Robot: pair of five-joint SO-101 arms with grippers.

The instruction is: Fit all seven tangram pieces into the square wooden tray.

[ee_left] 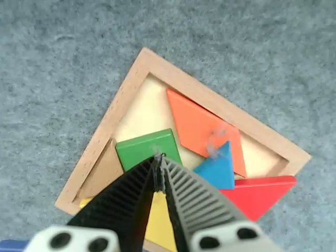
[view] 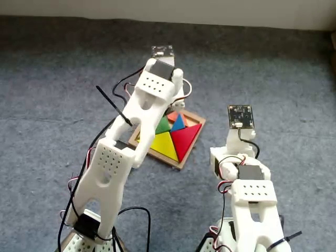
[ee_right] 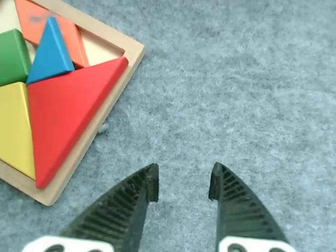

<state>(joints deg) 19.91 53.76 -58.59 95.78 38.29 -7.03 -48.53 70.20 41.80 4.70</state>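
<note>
The square wooden tray (view: 181, 163) lies on the grey carpet, partly under my left arm (view: 149, 100). In it are a yellow triangle (view: 164, 145), a red triangle (view: 187, 137), a blue triangle (ee_left: 218, 168), a green square (ee_left: 140, 148) and an orange parallelogram (ee_left: 202, 125). The blue triangle overlaps the orange piece. One edge of the red triangle (ee_right: 65, 118) rides over the tray rim (ee_right: 134, 50). My left gripper (ee_left: 157, 158) is shut, its tips at the green square's edge with nothing between them. Beside the tray, my right gripper (ee_right: 184, 182) hangs open over bare carpet.
Grey carpet (view: 273, 79) surrounds the tray on all sides. A pale wall strip (view: 210, 10) runs along the back. Black and red cables (view: 113, 105) hang from the left arm. The right arm (view: 247, 181) stands to the tray's right.
</note>
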